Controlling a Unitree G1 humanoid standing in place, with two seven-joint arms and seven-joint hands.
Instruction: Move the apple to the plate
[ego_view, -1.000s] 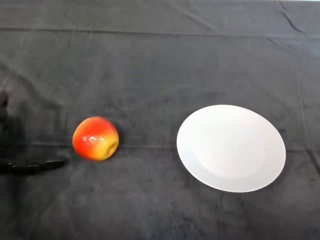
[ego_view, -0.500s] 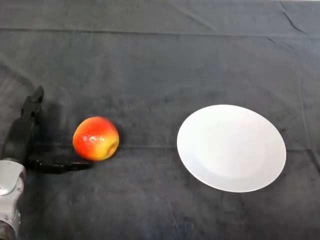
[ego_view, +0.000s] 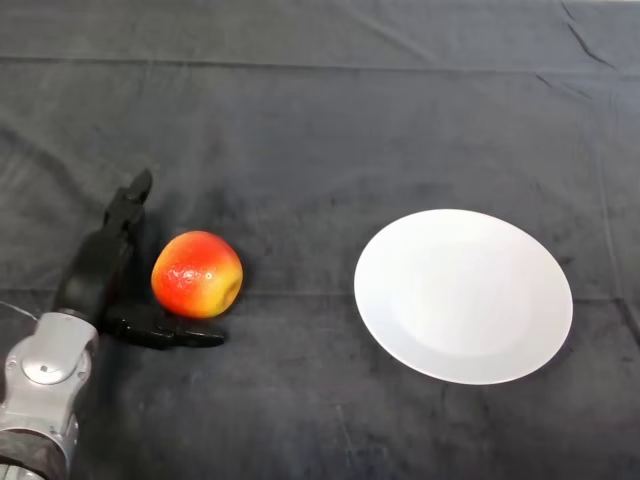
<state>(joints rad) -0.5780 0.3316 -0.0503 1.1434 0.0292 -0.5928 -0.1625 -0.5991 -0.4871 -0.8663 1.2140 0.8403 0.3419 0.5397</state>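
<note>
A red and yellow apple (ego_view: 197, 274) lies on the dark cloth, left of centre. A white plate (ego_view: 463, 295) sits to its right, well apart from it and with nothing on it. My left hand (ego_view: 93, 275) is open just left of the apple. Its fingers (ego_view: 125, 210) reach up past the apple's far left side, and the thumb (ego_view: 175, 335) stretches along the cloth under the apple's near side. The apple sits in the gap between them. I cannot tell whether the hand touches it.
Dark, creased cloth (ego_view: 320, 130) covers the whole table. My silver-grey forearm (ego_view: 40, 395) comes in from the lower left corner.
My hand has come in from the left edge and moved right, so that its fingers and thumb now flank the apple. The apple has shifted slightly to the right. The plate has not moved.
</note>
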